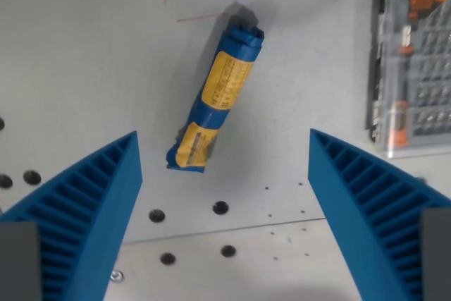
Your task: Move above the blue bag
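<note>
blue bag [217,96] lies slanted on the table [84,68], above centre in the wrist view. gripper [224,174] spread wide, empty. drifting right risks stopping over the clear case [416,61].

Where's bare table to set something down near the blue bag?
Widest bare patch: the wrist view's left of the blue bag, above the left claw finger. A narrower strip lies between the bag and the clear bit case. Crowded at the right edge; bolt holes dot the surface below the bag.
</note>
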`<state>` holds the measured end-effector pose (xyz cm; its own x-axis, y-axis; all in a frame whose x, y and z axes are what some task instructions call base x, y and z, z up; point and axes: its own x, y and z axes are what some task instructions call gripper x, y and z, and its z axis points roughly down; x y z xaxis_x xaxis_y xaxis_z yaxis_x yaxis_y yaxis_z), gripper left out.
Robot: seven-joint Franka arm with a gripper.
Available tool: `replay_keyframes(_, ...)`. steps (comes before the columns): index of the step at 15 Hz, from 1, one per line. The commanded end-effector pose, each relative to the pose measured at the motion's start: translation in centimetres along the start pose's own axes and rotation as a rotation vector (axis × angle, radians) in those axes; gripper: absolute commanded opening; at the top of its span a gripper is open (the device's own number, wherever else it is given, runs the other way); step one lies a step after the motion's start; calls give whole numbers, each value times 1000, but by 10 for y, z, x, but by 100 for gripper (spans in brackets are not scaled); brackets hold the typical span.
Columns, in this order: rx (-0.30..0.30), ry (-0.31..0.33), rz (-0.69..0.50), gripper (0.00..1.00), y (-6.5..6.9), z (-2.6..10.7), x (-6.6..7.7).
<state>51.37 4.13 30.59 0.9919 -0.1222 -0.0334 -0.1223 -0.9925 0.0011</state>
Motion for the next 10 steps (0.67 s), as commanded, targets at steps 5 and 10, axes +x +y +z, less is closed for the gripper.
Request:
replay_keyframes(5,23,108,281,100,-5,34,-15)
replay_keyframes(10,29,94,356,100,-6,60,-22)
